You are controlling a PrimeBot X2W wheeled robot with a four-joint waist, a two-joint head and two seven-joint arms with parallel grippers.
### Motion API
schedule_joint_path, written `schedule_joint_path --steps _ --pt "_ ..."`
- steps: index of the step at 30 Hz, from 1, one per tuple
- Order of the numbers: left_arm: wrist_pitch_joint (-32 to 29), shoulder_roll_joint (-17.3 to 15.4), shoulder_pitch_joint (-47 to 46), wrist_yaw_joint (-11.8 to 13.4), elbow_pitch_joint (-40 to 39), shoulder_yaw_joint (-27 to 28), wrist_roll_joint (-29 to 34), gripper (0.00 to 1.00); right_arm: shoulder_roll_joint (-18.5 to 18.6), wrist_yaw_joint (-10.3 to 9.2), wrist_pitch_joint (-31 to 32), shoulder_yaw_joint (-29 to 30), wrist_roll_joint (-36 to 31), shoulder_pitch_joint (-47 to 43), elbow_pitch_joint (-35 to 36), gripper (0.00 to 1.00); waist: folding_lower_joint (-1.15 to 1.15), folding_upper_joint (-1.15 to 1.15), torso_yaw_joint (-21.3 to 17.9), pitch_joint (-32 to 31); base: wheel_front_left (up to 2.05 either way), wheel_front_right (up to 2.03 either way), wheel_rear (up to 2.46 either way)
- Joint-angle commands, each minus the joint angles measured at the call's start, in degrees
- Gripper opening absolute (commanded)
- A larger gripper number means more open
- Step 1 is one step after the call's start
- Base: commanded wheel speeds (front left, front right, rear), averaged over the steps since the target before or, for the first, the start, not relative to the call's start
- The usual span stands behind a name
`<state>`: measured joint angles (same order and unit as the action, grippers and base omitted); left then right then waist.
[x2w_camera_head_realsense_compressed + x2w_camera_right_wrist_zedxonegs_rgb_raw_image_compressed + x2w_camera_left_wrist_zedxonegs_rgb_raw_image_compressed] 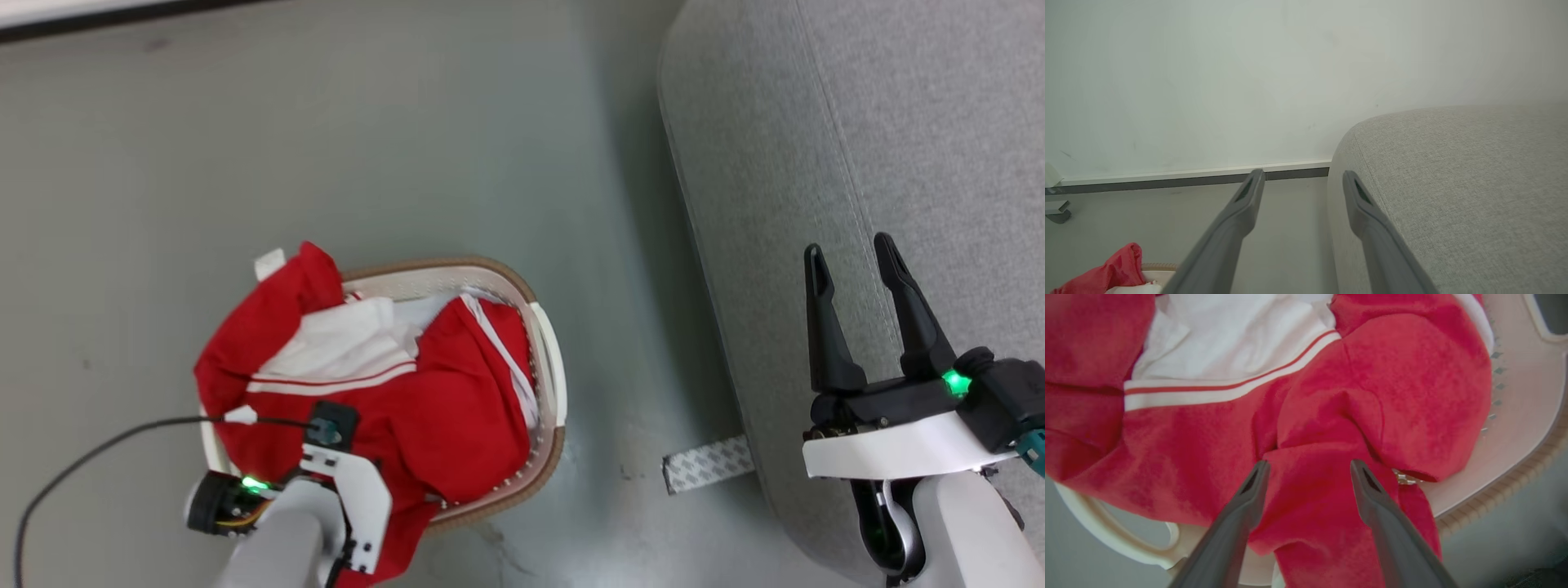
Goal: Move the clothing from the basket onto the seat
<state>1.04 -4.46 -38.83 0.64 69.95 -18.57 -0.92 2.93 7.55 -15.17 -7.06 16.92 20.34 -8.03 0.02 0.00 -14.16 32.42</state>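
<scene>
Left tool (1308,467), its two dark fingers spread apart, straddles a raised fold of the white-panelled, soft bright red sports clothing (441,408), tips at the cloth but not clamped; I judge it is placed so to pinch that ridge. All the clothing lies heaped in the brown-rimmed oval white plastic basket (557,359) at lower left of the head view, spilling over its edge. Right tool (849,253), fingers apart and empty, hangs at lower right above the large light grey woven-fabric seat (939,122), probably to stay clear of the lift

Home-type rm: grey sofa seat (898,122), laundry basket (549,343), skirting.
</scene>
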Motion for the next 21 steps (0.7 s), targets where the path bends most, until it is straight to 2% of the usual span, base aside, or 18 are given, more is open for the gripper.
schedule_joint_path --steps 1,4,8,9,10,15,21 --pt "-0.1 -0.6 -0.6 0.3 0.2 0.2 0.1 1.00 0.0 -0.12 0.0 -0.1 0.2 1.0 0.3 1.00 -0.02 0.00 -1.6 2.3 0.00 0.00 0.00" --pt "-1.9 -1.9 -1.8 0.9 1.6 0.2 -0.1 1.00 0.0 -0.12 0.0 -0.6 0.9 1.6 1.1 1.00 -0.02 0.00 -2.3 4.4 0.00 0.00 0.00" --pt "-2.0 -1.6 -3.1 -0.2 2.3 -0.4 -0.3 1.00 0.0 -0.12 0.0 -1.0 1.3 2.1 1.5 1.00 -0.02 0.00 -2.8 6.0 0.00 0.00 0.00" --pt "-1.8 -1.5 -3.4 -0.4 2.4 -0.7 -0.3 0.29 0.0 -0.12 0.0 -0.9 1.3 2.0 1.5 1.00 -0.02 0.00 -2.7 6.1 0.00 0.00 0.00" --pt "-1.4 -1.4 -3.6 -0.5 2.5 -0.9 -0.3 0.00 0.0 -0.12 0.0 -0.8 1.1 1.8 1.5 1.00 -0.02 0.00 -2.5 6.1 0.00 0.00 0.00" --pt "0.7 0.0 -3.2 -1.2 2.7 -0.2 -2.5 0.00 0.0 -0.12 0.0 -0.4 0.3 0.8 0.3 1.00 -0.02 0.00 -1.1 3.8 0.00 0.00 0.00" --pt "6.8 1.3 -0.8 -3.7 1.7 2.2 -7.5 0.00 0.0 -0.12 0.0 -0.5 -0.6 -1.2 -1.4 1.00 -0.02 0.00 1.8 -3.8 0.00 0.00 0.00"
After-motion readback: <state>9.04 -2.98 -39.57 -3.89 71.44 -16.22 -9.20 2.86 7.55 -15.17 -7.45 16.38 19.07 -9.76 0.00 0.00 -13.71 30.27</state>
